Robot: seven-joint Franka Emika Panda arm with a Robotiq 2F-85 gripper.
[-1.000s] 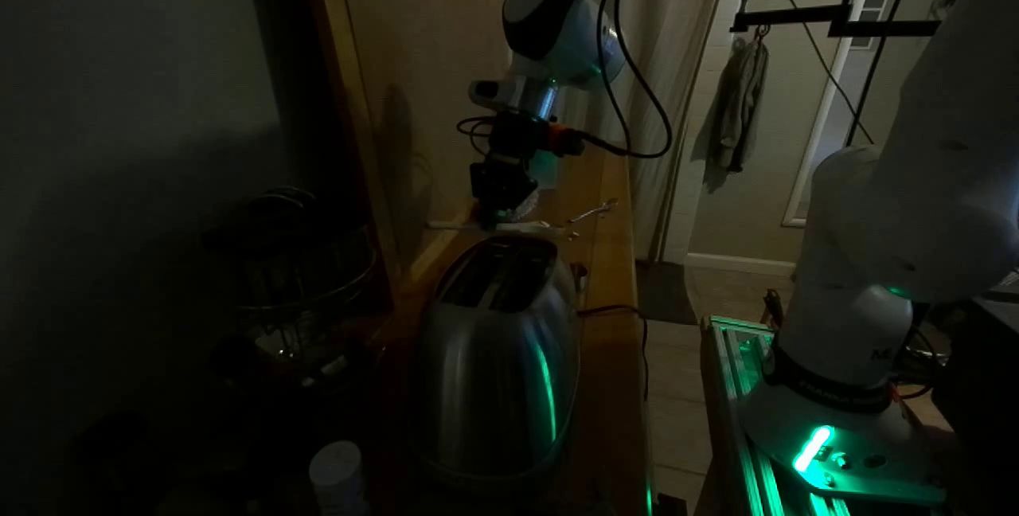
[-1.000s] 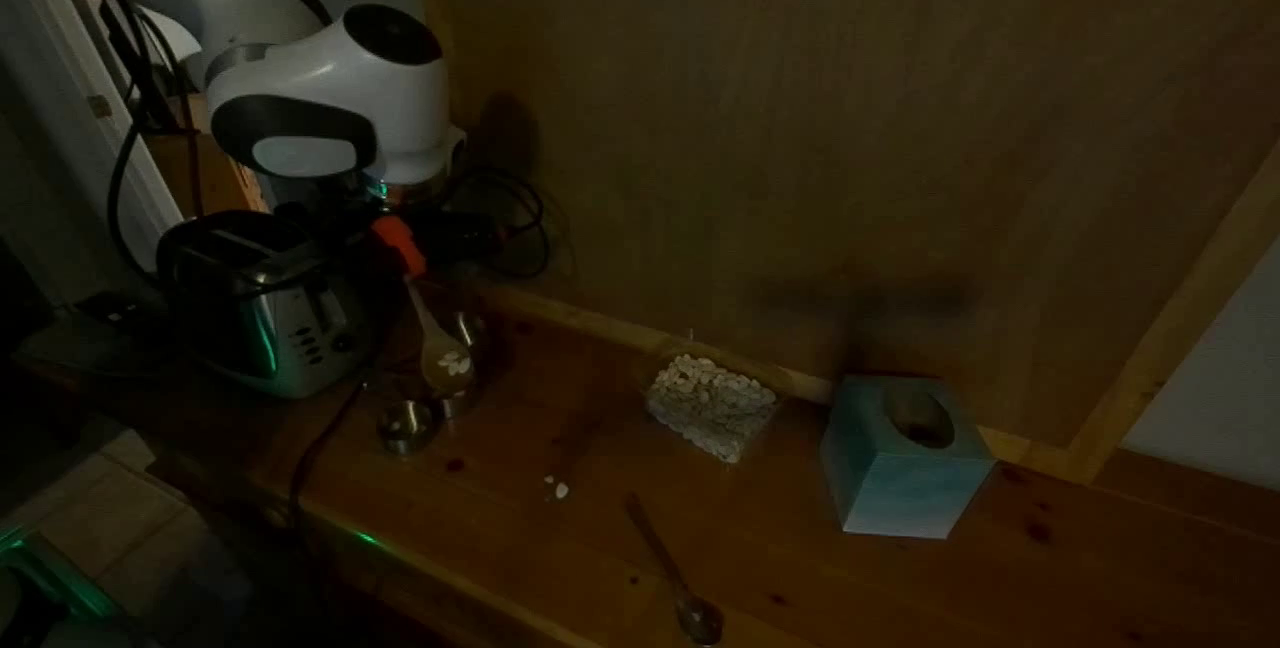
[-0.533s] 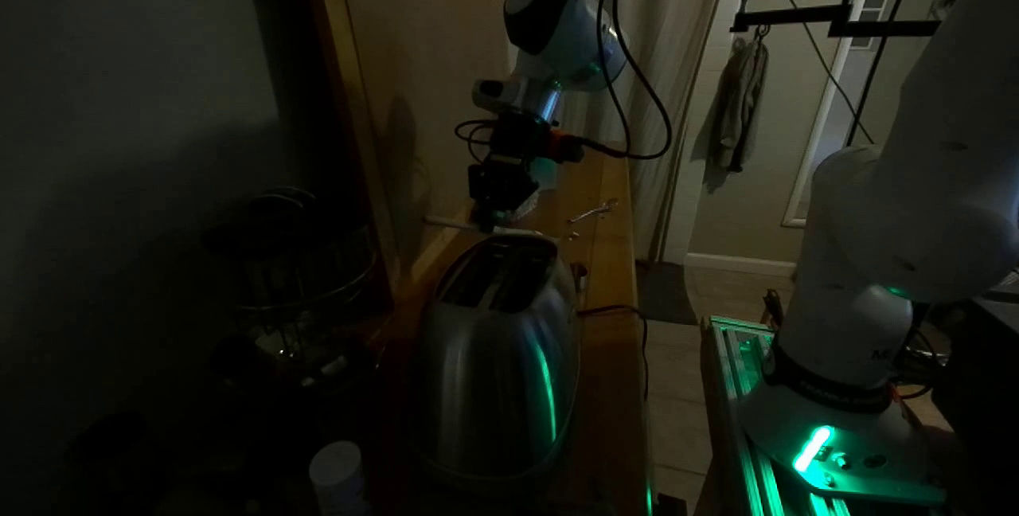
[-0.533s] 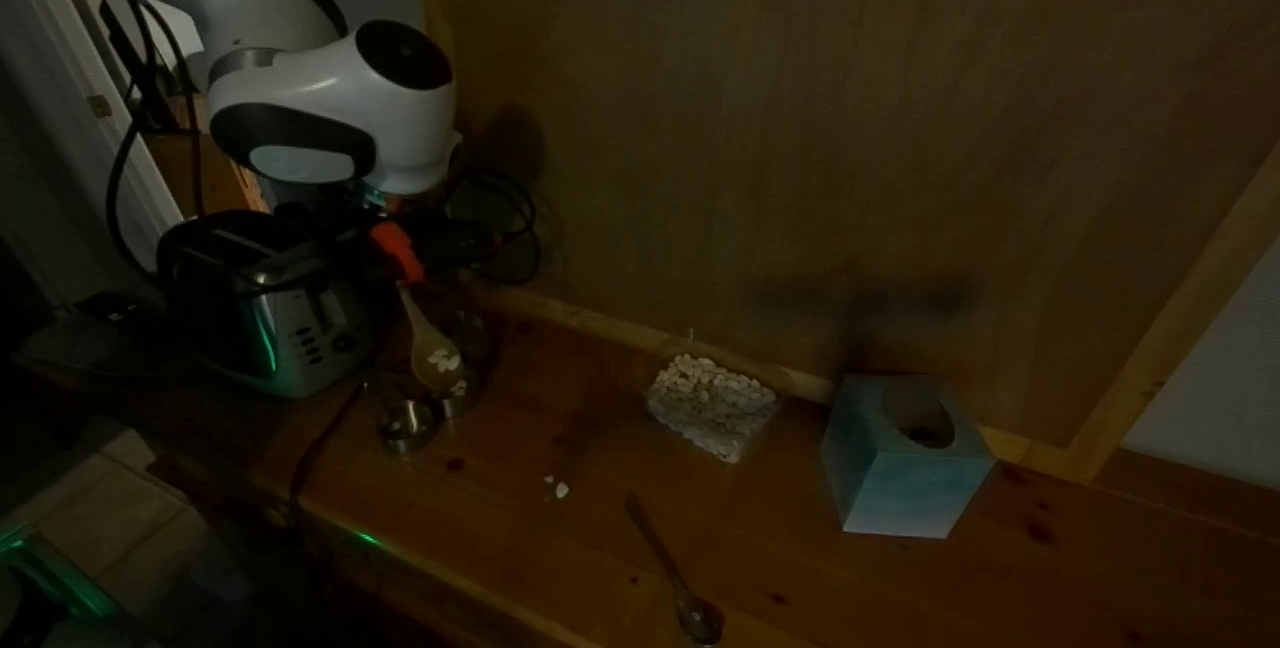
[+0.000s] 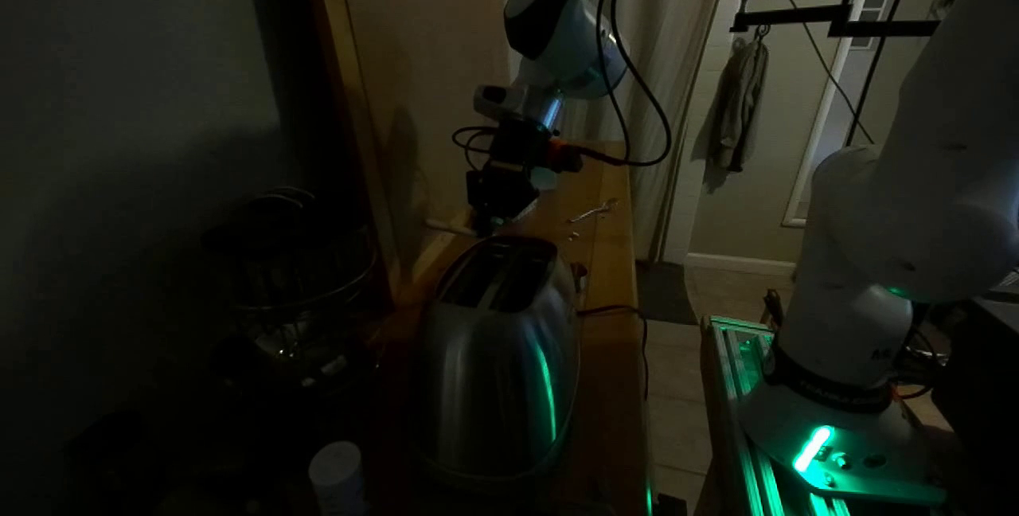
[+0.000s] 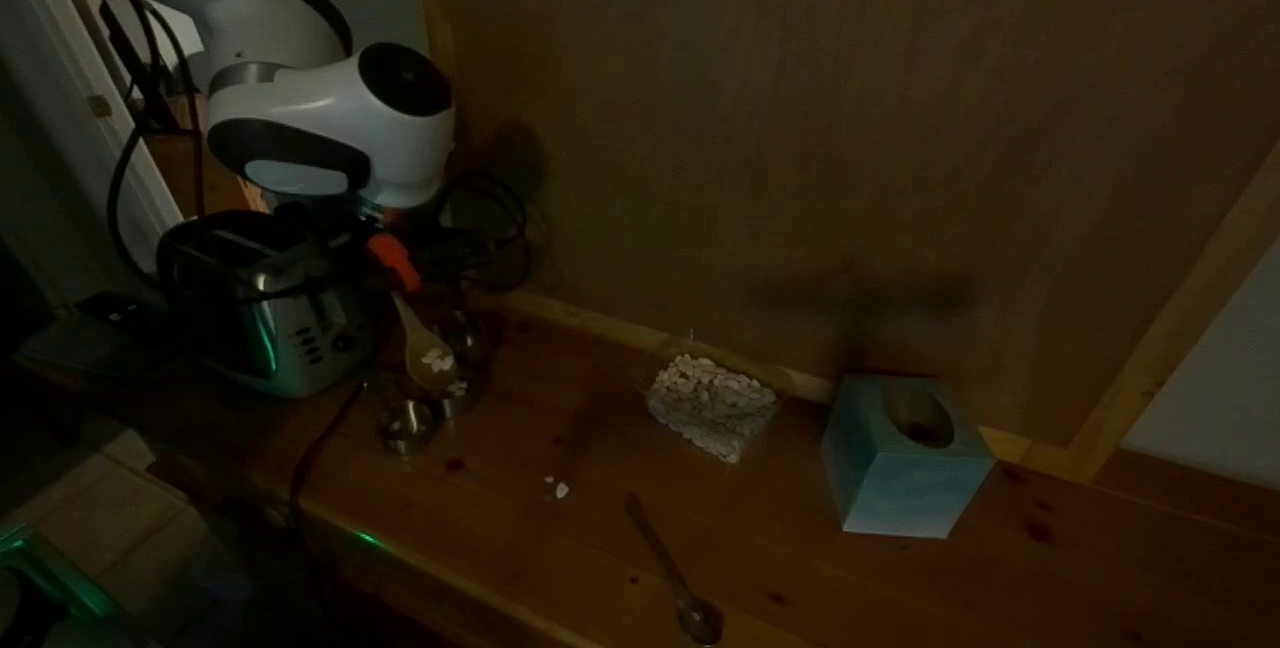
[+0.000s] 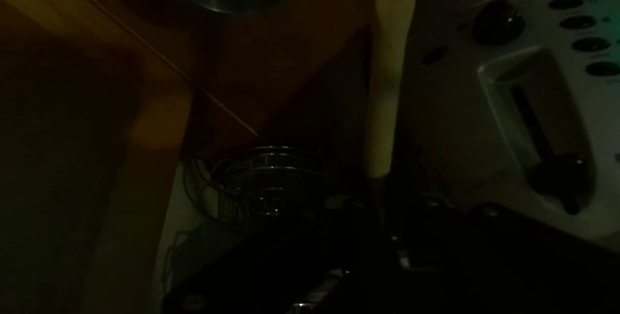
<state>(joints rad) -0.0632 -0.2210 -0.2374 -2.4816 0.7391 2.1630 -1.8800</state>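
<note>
My gripper (image 5: pixel 487 223) is shut on the handle of a wooden spoon (image 6: pixel 412 323), beyond the toaster in an exterior view. The handle's end sticks out past the fingers. In the wrist view the pale handle (image 7: pixel 390 62) runs upward from the dark fingers (image 7: pixel 380 200). The spoon's bowl holds a few white pieces (image 6: pixel 437 360) and overlaps small metal cups (image 6: pixel 455 406) in view; its height over them is unclear. Another metal cup (image 6: pixel 405 425) stands beside it. In an exterior view the toaster hides the spoon's bowl, and the fingertips are very dark.
A metal toaster (image 5: pixel 497 388) stands close beside the gripper; its cord hangs over the counter edge. A clear container of white pieces (image 6: pixel 712 408), a blue tissue box (image 6: pixel 905 478), a metal spoon (image 6: pixel 660 553) and loose pieces (image 6: pixel 557 489) lie on the counter by the wooden wall.
The arm and gripper have moved a little. The wooden spoon's bowl has shifted slightly toward the toaster, with white pieces still in it. The gripper has stayed shut on the handle.
</note>
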